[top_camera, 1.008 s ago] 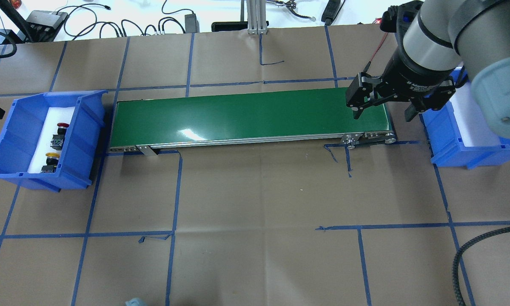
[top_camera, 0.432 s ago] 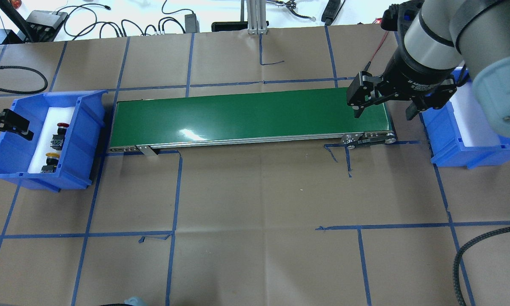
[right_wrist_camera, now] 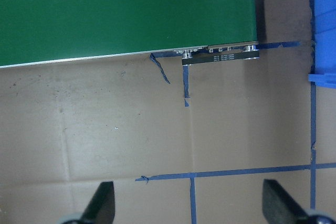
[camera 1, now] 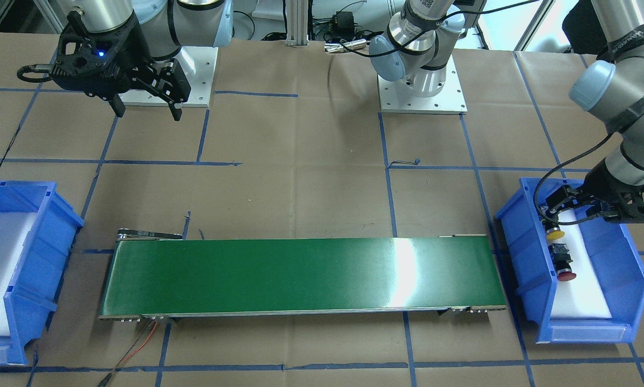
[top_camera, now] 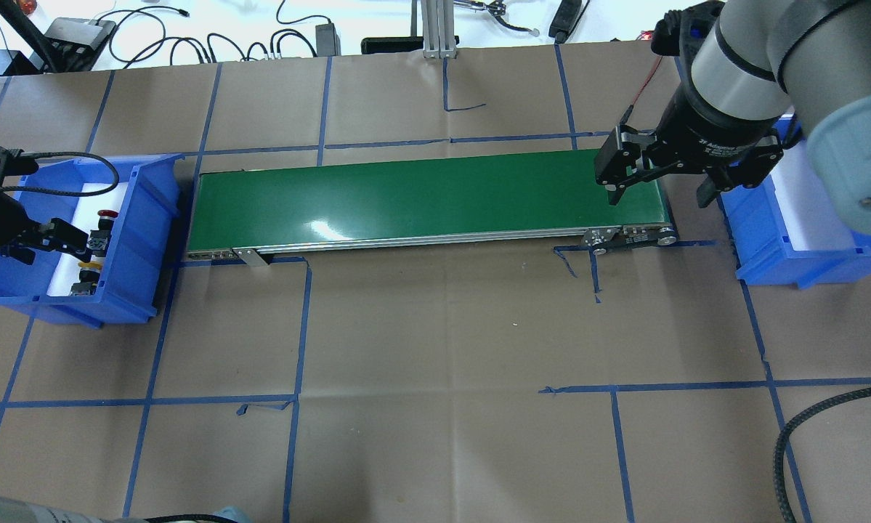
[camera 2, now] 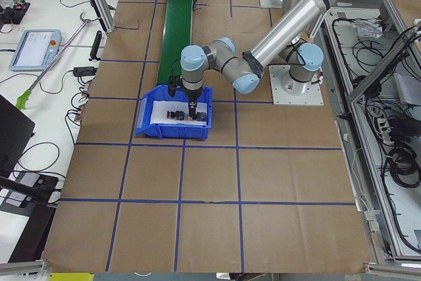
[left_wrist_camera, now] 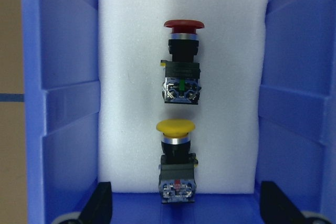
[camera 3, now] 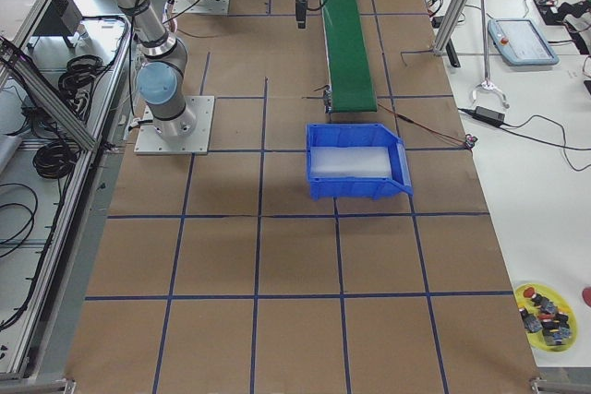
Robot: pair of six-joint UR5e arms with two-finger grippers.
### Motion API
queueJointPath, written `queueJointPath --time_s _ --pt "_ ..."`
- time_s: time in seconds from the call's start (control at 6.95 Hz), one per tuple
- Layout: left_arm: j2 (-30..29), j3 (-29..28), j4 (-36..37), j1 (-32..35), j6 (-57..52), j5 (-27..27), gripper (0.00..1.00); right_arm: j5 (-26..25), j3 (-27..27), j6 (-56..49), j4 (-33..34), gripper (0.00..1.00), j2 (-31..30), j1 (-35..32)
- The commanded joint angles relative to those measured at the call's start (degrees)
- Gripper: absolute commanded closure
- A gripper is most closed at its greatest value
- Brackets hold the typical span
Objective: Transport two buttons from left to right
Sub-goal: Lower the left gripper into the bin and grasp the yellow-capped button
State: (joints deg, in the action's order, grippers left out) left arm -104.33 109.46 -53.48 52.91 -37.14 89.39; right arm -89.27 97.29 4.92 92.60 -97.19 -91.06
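Two buttons lie in line on white foam in the left blue bin [top_camera: 144, 218]: the red-capped one [left_wrist_camera: 184, 61] farther along and the yellow-capped one [left_wrist_camera: 176, 156] nearer. They also show in the front view, yellow [camera 1: 555, 234] and red [camera 1: 566, 276]. My left gripper [left_wrist_camera: 189, 208] is open and empty above the bin, its fingers either side of the yellow button's body. It also shows in the overhead view [top_camera: 43, 247]. My right gripper [top_camera: 659, 192] is open and empty, raised over the bare table on the near side of the green conveyor belt [top_camera: 420, 196].
A second blue bin [top_camera: 762, 240] with white foam stands just right of the belt's right end, holding nothing I can see. Brown paper with blue tape lines covers the table. Cables lie along the far edge.
My left arm has come in from the left edge and now hangs over the left bin above the buttons. My right gripper has barely moved.
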Motion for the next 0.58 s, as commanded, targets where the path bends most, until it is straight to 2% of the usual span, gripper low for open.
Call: queueJointPath --time_s 0.0,0.14,0.43 --pt "-2.97 3.82 7.57 0.0 -0.48 -0.18 0.01 -0.11 0.36 -0.35 0.38 0.0 0.07 0.0" --pt "-4.12 4.79 10.48 0.0 -0.57 -1.14 0.01 -0.11 0.36 -0.35 0.48 0.0 0.07 0.0" --pt "-4.22 4.89 10.59 0.09 -0.57 -1.33 0.01 -0.2 -0.08 -0.44 0.39 0.0 0.07 0.0"
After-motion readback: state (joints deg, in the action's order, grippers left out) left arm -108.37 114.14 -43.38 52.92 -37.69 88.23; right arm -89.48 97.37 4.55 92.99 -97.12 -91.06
